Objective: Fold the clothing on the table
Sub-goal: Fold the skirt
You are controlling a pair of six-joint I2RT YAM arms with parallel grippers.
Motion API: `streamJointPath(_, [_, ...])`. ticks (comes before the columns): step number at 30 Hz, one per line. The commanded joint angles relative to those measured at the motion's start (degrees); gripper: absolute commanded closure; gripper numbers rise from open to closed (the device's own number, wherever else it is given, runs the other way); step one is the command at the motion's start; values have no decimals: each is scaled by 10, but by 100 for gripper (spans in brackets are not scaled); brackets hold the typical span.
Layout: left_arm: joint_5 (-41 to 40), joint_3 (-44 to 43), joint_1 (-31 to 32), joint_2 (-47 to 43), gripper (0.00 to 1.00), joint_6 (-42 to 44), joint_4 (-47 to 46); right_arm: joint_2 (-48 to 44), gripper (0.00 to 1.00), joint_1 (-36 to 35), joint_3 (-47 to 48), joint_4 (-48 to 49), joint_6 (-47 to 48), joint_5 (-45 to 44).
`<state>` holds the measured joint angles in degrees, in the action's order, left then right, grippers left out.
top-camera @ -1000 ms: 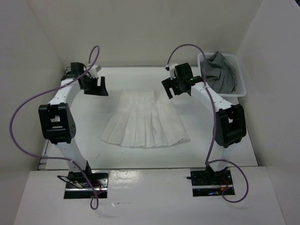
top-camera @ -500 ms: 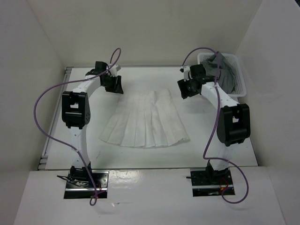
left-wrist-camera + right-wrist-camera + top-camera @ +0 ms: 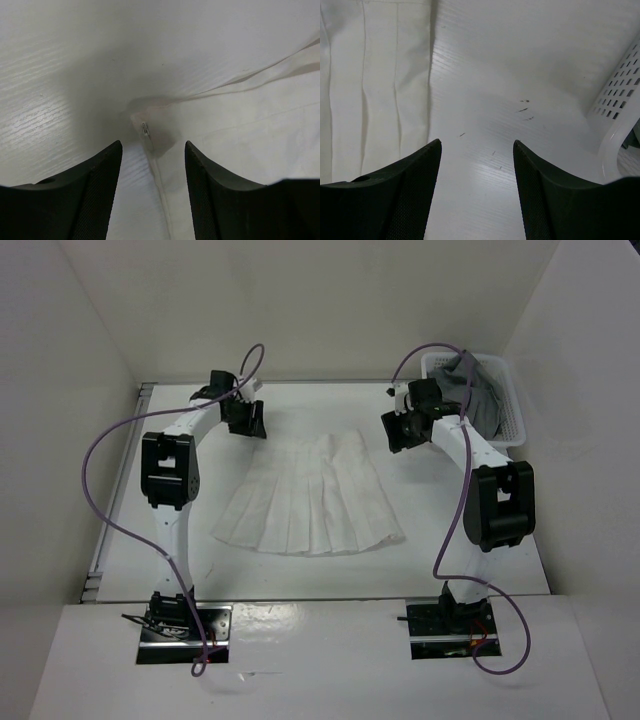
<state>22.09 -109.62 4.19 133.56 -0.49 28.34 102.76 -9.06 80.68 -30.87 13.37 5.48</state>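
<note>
Clothing (image 3: 315, 495) lies mid-way on the table (image 3: 330, 575), waistband toward 12 o'clock, hem toward 6. The left gripper (image 3: 152, 144), jaws parted and empty, straddles the waistband's zipper corner. The right gripper (image 3: 476, 141), equally parted, hangs over bare table with the skirt's edge at its 9 o'clock.

thin matt cloth skirt (image 3: 310, 495) on faintly ribbed, perhaps plastic table (image 3: 430, 565).

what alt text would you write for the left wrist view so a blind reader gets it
The open left claw points down at a corner of the white pleated thin-fabric skirt, with a small metal zip pull showing in the gap between its black tips. The skirt lies on the flat white tabletop, which fills the left and top of the view.
</note>
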Motion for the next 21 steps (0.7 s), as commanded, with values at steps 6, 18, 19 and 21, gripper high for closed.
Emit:
streamJointPath(6, [-5,-25,10,20,45,1,3,-8,36,3,25,-8,6,10])
streamJointPath(18, [-10,-65,10,50,72,6,29,2,36,3,31,-8,6,21])
streamJointPath(19, [-10,-70,10,50,75,6,29,8,36,3,31,-8,6,21])
streamJointPath(21, [-10,-70,10,55,80,11,29,13,36,3,31,-8,6,26])
